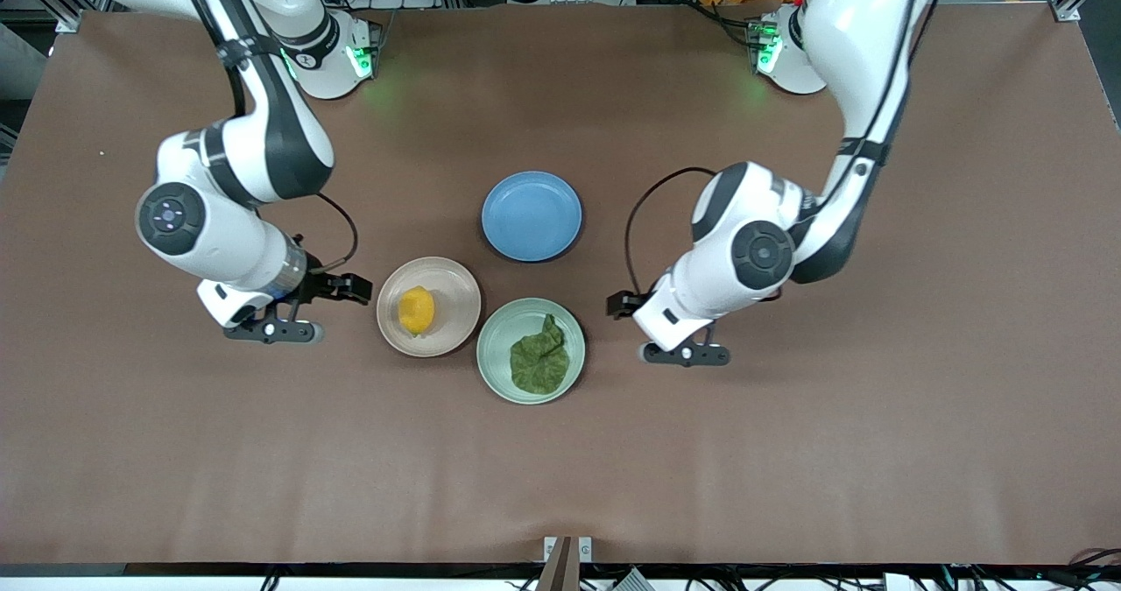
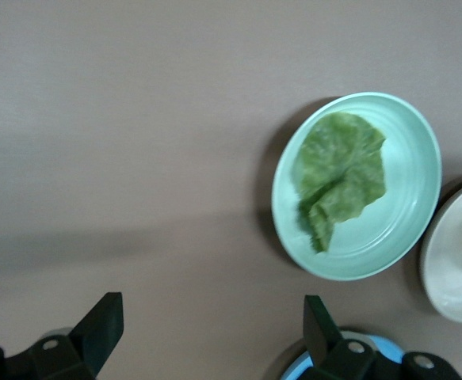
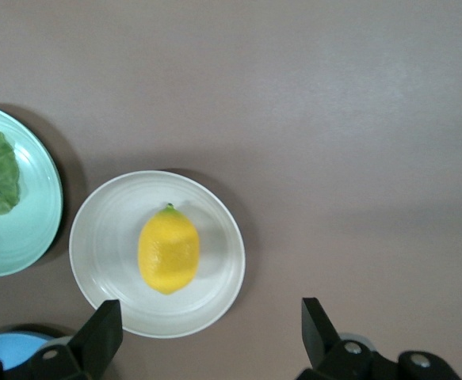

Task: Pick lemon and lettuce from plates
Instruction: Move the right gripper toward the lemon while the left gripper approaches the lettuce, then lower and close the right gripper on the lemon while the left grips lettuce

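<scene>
Yellow and oval, the small lemon (image 1: 416,310) lies in the middle of the beige-pink round plate (image 1: 455,286), and this plate sits just beside the right claw (image 1: 306,309), toward the middle of the brown bench (image 1: 788,451). The lemon's long axis runs roughly toward and away from the front camera. The right claw hangs over bare bench next to that plate, its two dark fingers (image 3: 100,336) spread wide and holding nothing, touching nothing.

The dark green wrinkly lettuce leaf (image 1: 539,356) lies flat in the pale mint green round plate (image 1: 499,324), which touches or nearly touches the beige-pink plate. It lies just beside the left claw (image 1: 652,328), again toward the bench's middle, with its longer dimension also pointing roughly toward the front camera. The left claw is likewise fully spread and empty over bare bench.

Each arm is therefore clearly the nearer one for its own item: right for the lemon, left for the lettuce. An empty blue round plate (image 1: 532,215) sits between the two arms, farther from the front camera than the other plates.
</scene>
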